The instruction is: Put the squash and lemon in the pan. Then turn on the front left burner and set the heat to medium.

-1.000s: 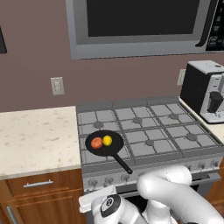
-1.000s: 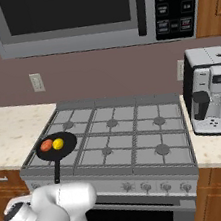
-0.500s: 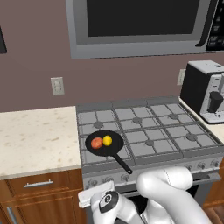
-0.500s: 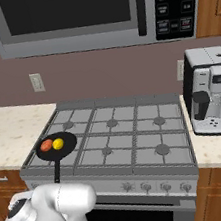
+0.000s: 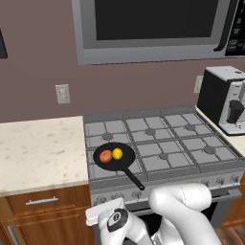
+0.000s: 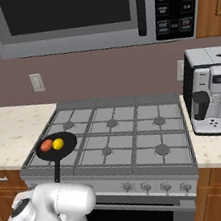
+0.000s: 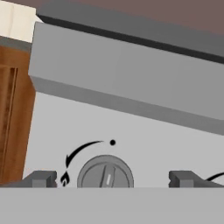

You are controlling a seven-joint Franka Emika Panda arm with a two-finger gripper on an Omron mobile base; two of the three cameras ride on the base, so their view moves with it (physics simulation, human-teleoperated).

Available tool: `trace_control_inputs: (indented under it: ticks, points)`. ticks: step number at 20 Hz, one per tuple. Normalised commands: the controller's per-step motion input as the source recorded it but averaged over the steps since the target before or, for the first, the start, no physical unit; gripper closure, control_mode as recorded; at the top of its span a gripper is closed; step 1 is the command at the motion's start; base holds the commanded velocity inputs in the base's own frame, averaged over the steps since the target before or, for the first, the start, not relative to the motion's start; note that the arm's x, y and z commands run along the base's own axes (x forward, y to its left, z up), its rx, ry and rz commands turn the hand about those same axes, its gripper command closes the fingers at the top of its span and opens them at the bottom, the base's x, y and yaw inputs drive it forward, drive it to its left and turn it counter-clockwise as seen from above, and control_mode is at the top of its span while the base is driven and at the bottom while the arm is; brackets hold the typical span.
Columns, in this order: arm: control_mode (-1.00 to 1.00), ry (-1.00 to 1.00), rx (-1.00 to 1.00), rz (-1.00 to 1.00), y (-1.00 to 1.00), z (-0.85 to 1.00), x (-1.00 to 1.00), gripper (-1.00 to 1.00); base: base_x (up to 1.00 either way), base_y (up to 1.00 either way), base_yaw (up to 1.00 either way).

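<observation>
- The pan (image 5: pixel 115 156), a flat black skillet, sits on the front left burner (image 5: pixel 113 164) of the grey stove (image 5: pixel 162 143), its long straight handle running toward 5 o'clock in the left base view.
- The squash (image 5: pixel 105 155), a small orange-red lump, lies in the pan touching the lemon (image 5: pixel 117 153), a bright yellow ball at its 3 o'clock; the right base view shows the same pair, squash (image 6: pixel 46 145) beside lemon (image 6: pixel 58 143).
- The pan covers the burner's cap, leaving only the grate's edges around the skillet.
- The gripper (image 7: pixel 109 179) faces the stove's front panel, fingertips (image 7: pixel 41 178) spread wide to either side of a round grey knob (image 7: pixel 105 173) and clear of it.
- The knob's lower half is cut off at the bottom of the hand view; a curved arrow, a dot at 12 o'clock and a small flame mark at 9 o'clock surround it.
- A wooden cabinet (image 7: pixel 13 122) borders the panel at 9 o'clock.
- A coffee machine (image 6: pixel 211 91) stands on the countertop (image 6: pixel 217 151) at the stove's 3 o'clock.
</observation>
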Motion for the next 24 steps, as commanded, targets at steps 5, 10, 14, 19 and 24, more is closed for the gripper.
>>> trace_control_inputs:
  ticks: [5,10,14,19,24]
  points:
    - [-1.00,0.00,0.00,0.00,0.03,-0.16,0.20,-1.00,0.00,0.00,0.00]
    - [-1.00,0.00,0.00,0.00,0.04,-0.08,0.11,-1.00,0.00,0.00,0.00]
    - [-1.00,0.00,0.00,0.00,0.00,0.00,0.00,-1.00,0.00,0.00,0.00]
    - [-1.00,0.00,0.00,0.00,0.00,0.00,0.00,1.00,0.00,0.00,0.00]
    - [-1.00,0.00,0.00,0.00,0.00,0.00,0.00,1.00,0.00,0.00,0.00]
